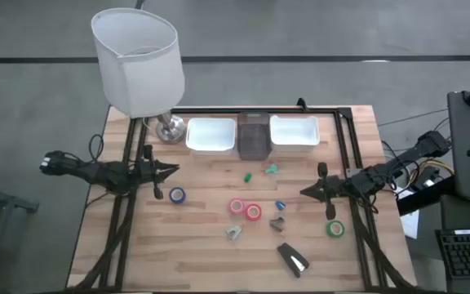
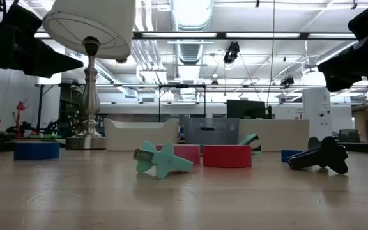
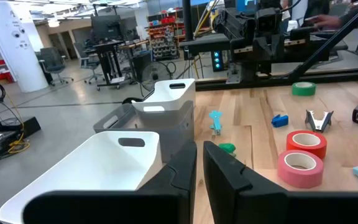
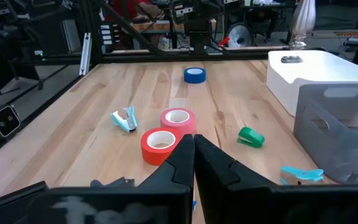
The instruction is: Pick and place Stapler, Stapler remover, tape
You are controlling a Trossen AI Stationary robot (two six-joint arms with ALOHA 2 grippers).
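The black stapler (image 1: 293,258) with its pale top strip lies near the front edge. Tape rolls lie flat on the wood: blue (image 1: 177,194), pink (image 1: 237,206), red (image 1: 254,212) and green (image 1: 335,229). A teal staple remover (image 1: 234,233) and a dark one (image 1: 277,224) lie between them. My left gripper (image 1: 175,170) hangs shut over the table's left part, pointing right, just beyond the blue roll. My right gripper (image 1: 303,193) hangs shut over the right part, pointing left toward the pink (image 4: 178,118) and red rolls (image 4: 159,144). Neither touches anything.
Two white bins (image 1: 211,135) (image 1: 294,132) flank a grey bin (image 1: 253,137) along the far edge. A lamp (image 1: 137,61) stands at the far left corner. Small green (image 1: 250,175), teal (image 1: 271,170) and blue (image 1: 281,205) clip-like bits lie mid-table.
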